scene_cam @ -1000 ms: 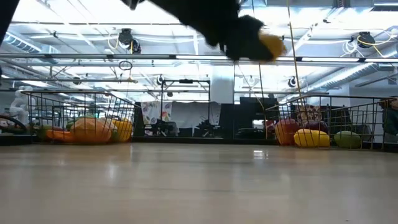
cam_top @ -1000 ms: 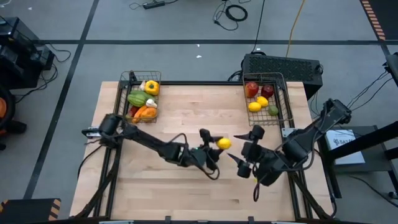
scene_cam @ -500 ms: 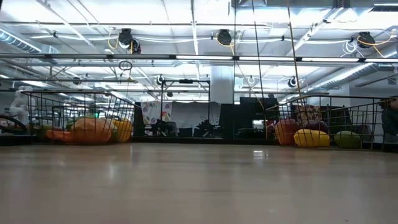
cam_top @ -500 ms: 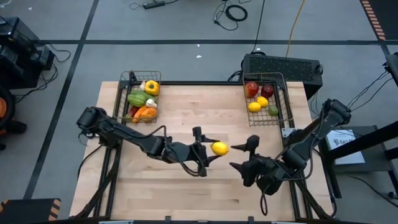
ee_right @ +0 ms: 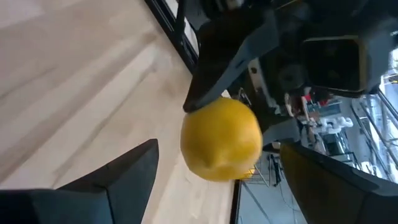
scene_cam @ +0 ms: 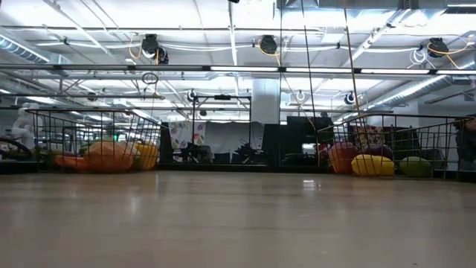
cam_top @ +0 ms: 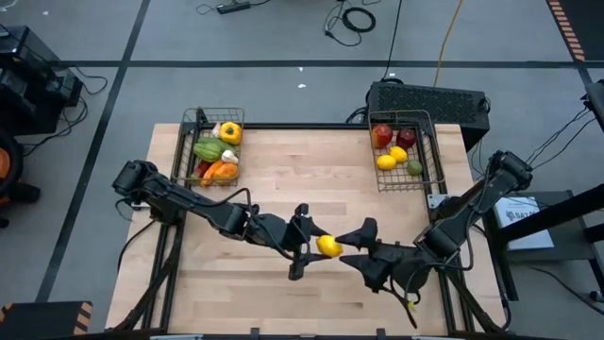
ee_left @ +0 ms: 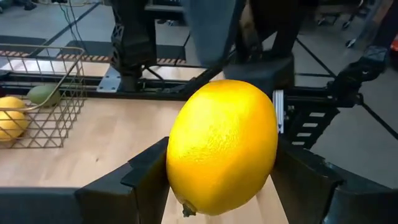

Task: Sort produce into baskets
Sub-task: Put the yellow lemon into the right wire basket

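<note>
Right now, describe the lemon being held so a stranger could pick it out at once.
Look at the wooden table, at its near middle where the two dark arms meet. There the left claw holds a yellow lemon clear of the wood, with the right claw open right beside it. It is the only produce outside the two wire baskets.

Robotics lab: ceiling pipes (scene_cam: pixel 223 68), floor cables (cam_top: pixel 357 17), equipment racks (scene_cam: pixel 223 119).

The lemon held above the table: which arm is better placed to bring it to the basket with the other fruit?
Probably the right. The left gripper holds the lemon, but the fruit basket stands on the right arm's side. The right gripper is open, facing the lemon, ready to receive it.
</note>
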Robot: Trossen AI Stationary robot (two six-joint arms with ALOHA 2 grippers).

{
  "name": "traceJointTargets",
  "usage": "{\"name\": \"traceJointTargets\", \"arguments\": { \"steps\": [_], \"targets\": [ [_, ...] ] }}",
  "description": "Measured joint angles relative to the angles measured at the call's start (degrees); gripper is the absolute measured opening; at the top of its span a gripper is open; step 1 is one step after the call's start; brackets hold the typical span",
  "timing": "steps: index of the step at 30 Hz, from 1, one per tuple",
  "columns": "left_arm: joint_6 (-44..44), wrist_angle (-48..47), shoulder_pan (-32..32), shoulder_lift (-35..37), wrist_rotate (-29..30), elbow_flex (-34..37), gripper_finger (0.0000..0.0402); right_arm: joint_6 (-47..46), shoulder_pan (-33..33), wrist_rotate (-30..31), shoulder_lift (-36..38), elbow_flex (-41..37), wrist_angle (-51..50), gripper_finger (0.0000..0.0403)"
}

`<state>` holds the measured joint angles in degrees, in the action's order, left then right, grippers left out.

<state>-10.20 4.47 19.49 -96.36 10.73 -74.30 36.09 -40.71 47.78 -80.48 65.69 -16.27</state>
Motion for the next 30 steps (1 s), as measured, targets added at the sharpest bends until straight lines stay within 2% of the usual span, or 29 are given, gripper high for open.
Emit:
{"name": "traceJointTargets", "arguments": {
  "steps": [8, 21, 26, 30],
  "targets": [
    [0.00, 0.89, 0.00, 0.00, -1.12, 0.00, 0.0245, 5.18, 1.58, -0.56, -2.61, -0.02, 4.96, 0.0313],
    [0.03, 0.76, 0.06, 0.00, -1.28, 0.00, 0.0245, 2.89, 3.13, -3.17, -3.19, -0.02, 7.12, 0.0228],
    [-0.04, 0.80, 0.09, 0.00, -1.49, 0.00, 0.0247, 2.26, 3.13, -3.95, -3.17, -0.02, 7.60, 0.0223],
    [0.19, 1.09, 0.10, 0.00, -1.42, 0.00, 0.0273, 0.41, 3.17, -4.35, -3.17, -0.02, 7.95, 0.0226]
  ]
}}
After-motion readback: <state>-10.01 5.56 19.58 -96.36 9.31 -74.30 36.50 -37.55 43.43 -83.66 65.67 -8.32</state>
